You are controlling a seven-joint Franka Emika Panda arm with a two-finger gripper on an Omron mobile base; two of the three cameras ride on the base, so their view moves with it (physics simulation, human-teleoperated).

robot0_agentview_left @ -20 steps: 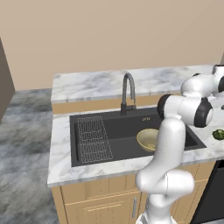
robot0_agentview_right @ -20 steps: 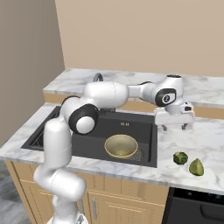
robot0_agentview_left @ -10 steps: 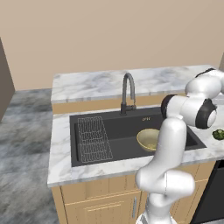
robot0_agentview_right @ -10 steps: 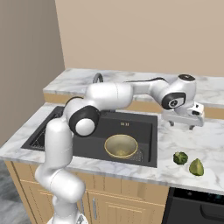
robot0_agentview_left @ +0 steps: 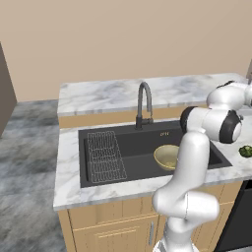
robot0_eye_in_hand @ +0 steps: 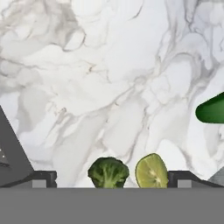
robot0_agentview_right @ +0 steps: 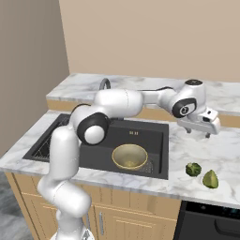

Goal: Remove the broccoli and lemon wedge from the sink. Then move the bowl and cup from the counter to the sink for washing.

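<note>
My gripper (robot0_agentview_right: pixel 198 132) hangs open and empty over the white marble counter (robot0_agentview_right: pixel 220 150), just right of the black sink (robot0_agentview_right: pixel 150 129). The tan-yellow bowl (robot0_agentview_right: pixel 130 156) lies inside the sink, also seen from the left as the bowl (robot0_agentview_left: pixel 166 156). The broccoli (robot0_agentview_right: pixel 192 169) and the lemon wedge (robot0_agentview_right: pixel 210 179) rest side by side on the counter near its front edge, in front of the gripper. In the hand view the broccoli (robot0_eye_in_hand: pixel 108 172) and lemon wedge (robot0_eye_in_hand: pixel 151 171) sit low between the fingertips (robot0_eye_in_hand: pixel 43 177). A green shape, seemingly the cup (robot0_eye_in_hand: pixel 212 109), shows at that view's right edge.
The dark curved faucet (robot0_agentview_left: pixel 142 103) stands behind the basin and a wire grid rack (robot0_agentview_left: pixel 106 155) lies in its left half. A dark appliance front (robot0_agentview_right: pixel 211 220) sits under the counter at the right. A beige wall backs the counter.
The gripper has swung to the right, away from the sink and further over the counter. It stayed open. The bowl, broccoli and lemon wedge have not moved.
</note>
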